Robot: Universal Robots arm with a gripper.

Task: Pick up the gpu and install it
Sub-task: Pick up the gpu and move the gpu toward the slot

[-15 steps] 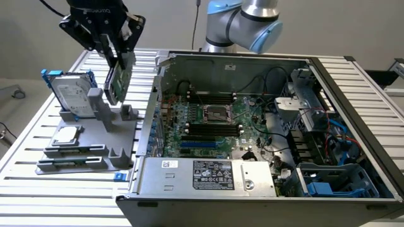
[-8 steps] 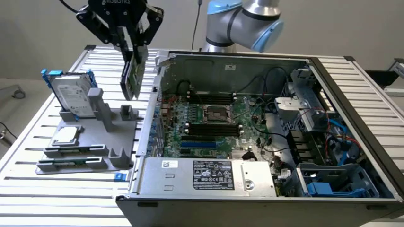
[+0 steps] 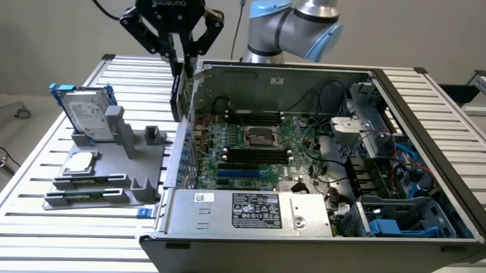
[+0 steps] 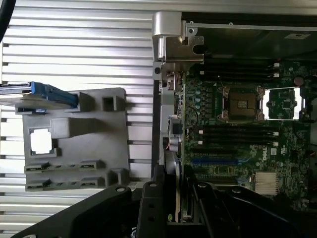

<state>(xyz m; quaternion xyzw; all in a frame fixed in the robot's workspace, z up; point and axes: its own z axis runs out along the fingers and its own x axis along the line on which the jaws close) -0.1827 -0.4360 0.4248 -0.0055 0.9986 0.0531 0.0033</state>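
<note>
- Exterior view, nearest: silver power supply (image 3: 243, 213) inside the open computer case (image 3: 425, 170), which sits on the slatted counter (image 3: 45, 227).
- Beyond it: motherboard (image 3: 258, 148). At the exterior view's left, a grey fixture (image 3: 114, 170) carries a processor chip (image 3: 79, 162) and an upright hard drive (image 3: 82, 114).
- Farthest: pincer (image 3: 182, 57) clamped on the gpu (image 3: 181, 94). The card hangs vertically over the case wall on the fixture side.
- Wrist view: gpu (image 4: 174, 166) seen edge-on between black fingers (image 4: 153, 198), in line with the case wall, the blue slot (image 4: 213, 161) just beside it.
</note>
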